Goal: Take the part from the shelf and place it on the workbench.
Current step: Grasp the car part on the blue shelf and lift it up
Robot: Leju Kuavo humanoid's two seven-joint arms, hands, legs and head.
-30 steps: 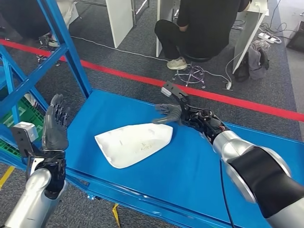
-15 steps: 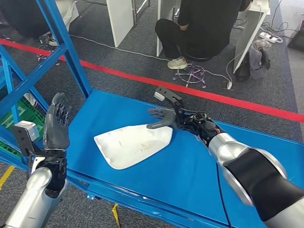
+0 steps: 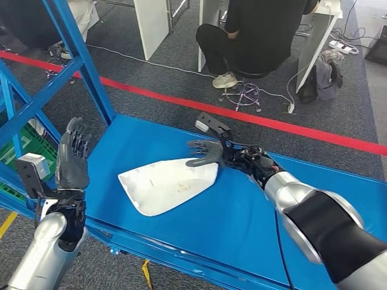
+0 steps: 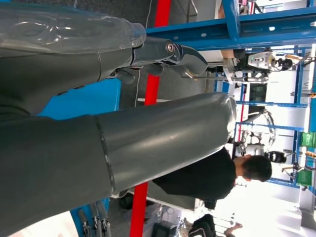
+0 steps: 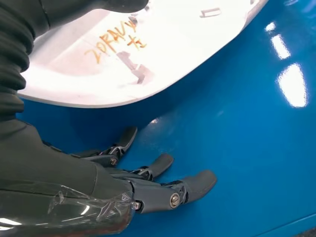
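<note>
The white curved part [image 3: 166, 184] lies flat on the blue workbench [image 3: 237, 223], with orange writing on its face [image 5: 111, 39]. My right hand [image 3: 207, 152] is at the part's right end, fingers spread and stretched out. In the right wrist view those fingers [image 5: 160, 165] lie low over the blue surface beside the part's edge, and the thumb reaches over the white face; nothing is gripped. My left hand [image 3: 72, 160] is raised off the bench's left end, fingers upright and apart, holding nothing; its thick grey thumb [image 4: 111, 148] fills the left wrist view.
The blue shelf frame [image 3: 86, 66] rises at the left with a green crate [image 3: 27, 142] behind it. Red floor tape [image 3: 292, 124] runs past the bench's far edge. A person [image 3: 256, 36] sits on a stool at white desks beyond it.
My right hand has slid a little to the left, closer over the part's right end. The part and my left hand stay where they were.
</note>
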